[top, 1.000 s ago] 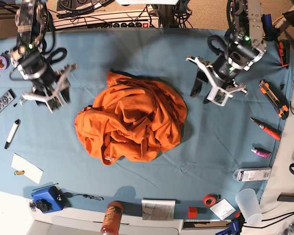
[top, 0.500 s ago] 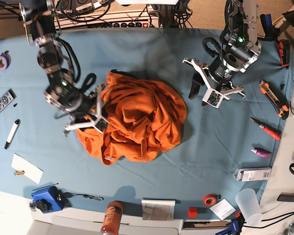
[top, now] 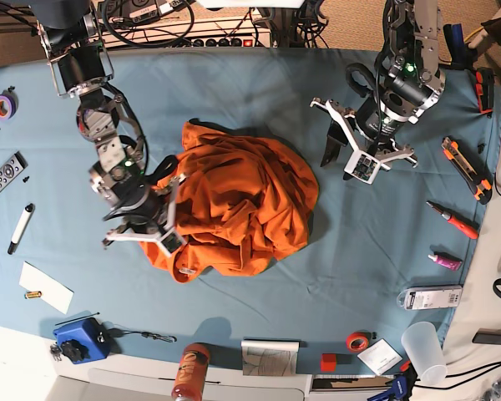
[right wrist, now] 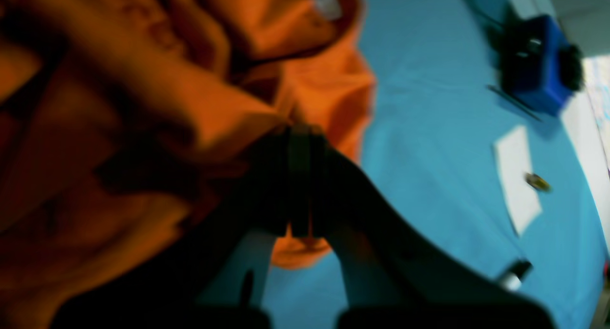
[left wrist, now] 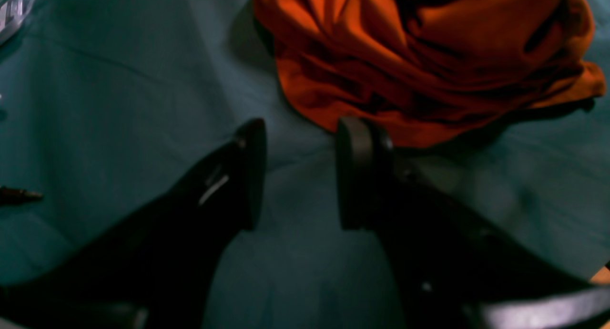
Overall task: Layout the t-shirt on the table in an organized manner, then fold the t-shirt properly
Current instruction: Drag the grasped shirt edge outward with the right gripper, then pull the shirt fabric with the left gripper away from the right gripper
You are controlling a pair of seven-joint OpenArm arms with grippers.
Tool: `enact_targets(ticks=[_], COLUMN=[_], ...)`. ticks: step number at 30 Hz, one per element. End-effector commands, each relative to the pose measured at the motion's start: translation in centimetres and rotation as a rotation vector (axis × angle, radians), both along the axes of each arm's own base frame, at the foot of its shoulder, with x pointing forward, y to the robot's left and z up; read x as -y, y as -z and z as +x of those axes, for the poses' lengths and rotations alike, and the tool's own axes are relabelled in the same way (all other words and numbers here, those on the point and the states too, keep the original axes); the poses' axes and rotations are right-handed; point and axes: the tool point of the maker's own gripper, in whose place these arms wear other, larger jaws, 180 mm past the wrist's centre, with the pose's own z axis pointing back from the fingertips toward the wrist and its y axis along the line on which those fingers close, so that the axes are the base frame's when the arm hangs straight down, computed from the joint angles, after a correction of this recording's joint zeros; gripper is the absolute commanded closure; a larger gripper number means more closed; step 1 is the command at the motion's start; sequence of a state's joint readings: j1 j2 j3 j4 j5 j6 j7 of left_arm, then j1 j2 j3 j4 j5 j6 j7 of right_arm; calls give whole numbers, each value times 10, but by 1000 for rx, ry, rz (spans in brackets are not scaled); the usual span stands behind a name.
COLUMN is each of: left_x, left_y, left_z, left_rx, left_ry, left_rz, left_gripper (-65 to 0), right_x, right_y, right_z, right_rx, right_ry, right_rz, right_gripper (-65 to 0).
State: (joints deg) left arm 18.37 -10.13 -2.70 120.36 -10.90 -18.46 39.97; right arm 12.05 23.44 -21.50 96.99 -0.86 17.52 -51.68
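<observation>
- Right wrist view shows us the right claw point(right wrist: 299, 176) pinched on the t-shirt point(right wrist: 143, 105) edge.
- Overhead hides that; our left claw point(top: 348, 159) hangs part open over the table point(top: 259, 92).

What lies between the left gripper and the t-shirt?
Only bare table cloth. In the base view the left gripper stands open, apart from the crumpled t-shirt; the left wrist view agrees.
</observation>
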Motion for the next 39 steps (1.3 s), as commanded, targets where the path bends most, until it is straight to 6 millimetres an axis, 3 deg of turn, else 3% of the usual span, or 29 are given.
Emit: enact_targets(ticks=[1,7,12,22,27,32,39], left_x=[2,2,11,17,19,27,72], left_y=[-12,-12,-16,-22,-21,-21,-6], left_z=[4,4,2,4,4,1,-13], left_rx=[47,47,44,81,72,63,30], left_ry=[2,3,30,57,59,79,205], left_rz=[-16,-17,-71,-116,-133,-155,-117], left_gripper=[-258,-258,-258,-258,-258,-258,-264], right_x=[13,101,166,220,250,268,261], right_y=[-30,-79,-95,-39,-30,-34,-20], right_z=[15,24,4,-73,-107,-124,-131], right_rx=[92,232,260,76,59,70,23], right_ry=[39,322,518,688,787,852,846], right_rz=[9,117,239,225,186,186,204], right_gripper=[0,0,0,0,0,0,0])
